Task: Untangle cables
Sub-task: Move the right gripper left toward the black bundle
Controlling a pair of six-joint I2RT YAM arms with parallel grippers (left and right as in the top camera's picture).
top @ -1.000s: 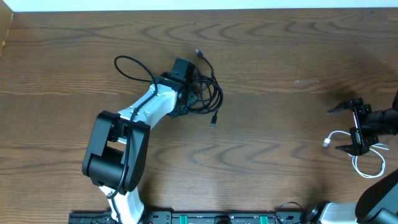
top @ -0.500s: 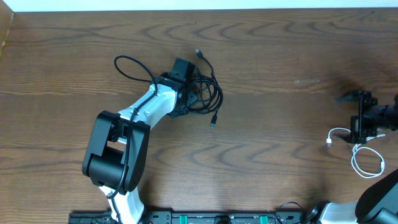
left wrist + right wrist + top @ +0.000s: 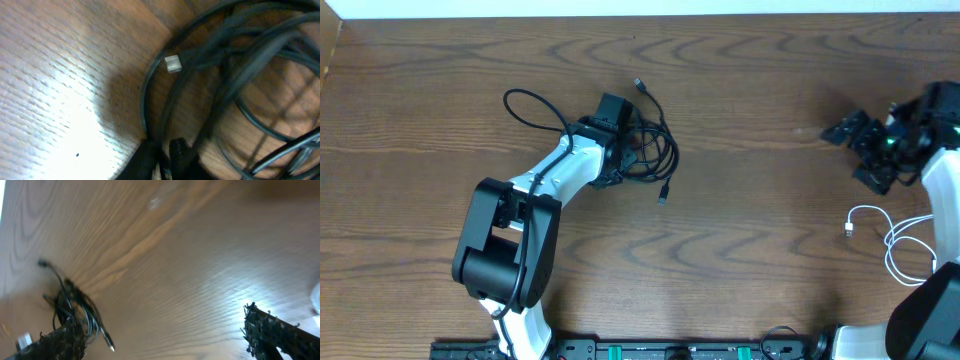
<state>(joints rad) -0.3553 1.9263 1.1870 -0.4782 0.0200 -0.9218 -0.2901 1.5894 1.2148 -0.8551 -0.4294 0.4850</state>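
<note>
Two black cables [image 3: 655, 150] lie in a tangled loop left of the table's middle, with one plug [image 3: 663, 195] trailing toward me. My left gripper [image 3: 625, 155] is down in that tangle. In the left wrist view its fingers [image 3: 150, 160] stand almost together at the bottom edge, shut on a strand of black cable [image 3: 146, 115]. A small white plug end [image 3: 172, 63] shows among the loops. The white cable [image 3: 898, 245] lies alone at the right edge. My right gripper [image 3: 858, 155] hangs above the table beyond it, open and empty, its fingers [image 3: 272, 332] wide apart.
A loose black loop [image 3: 530, 105] runs out to the left of the tangle. The table's far edge meets a white wall [image 3: 640, 6]. Bare wood lies between the tangle and the right arm. The arm bases stand at the near edge [image 3: 660, 350].
My right gripper has moved away from above the white cable and swung toward the far side, still open. The white cable stays on the table. The left arm has kept its place.
</note>
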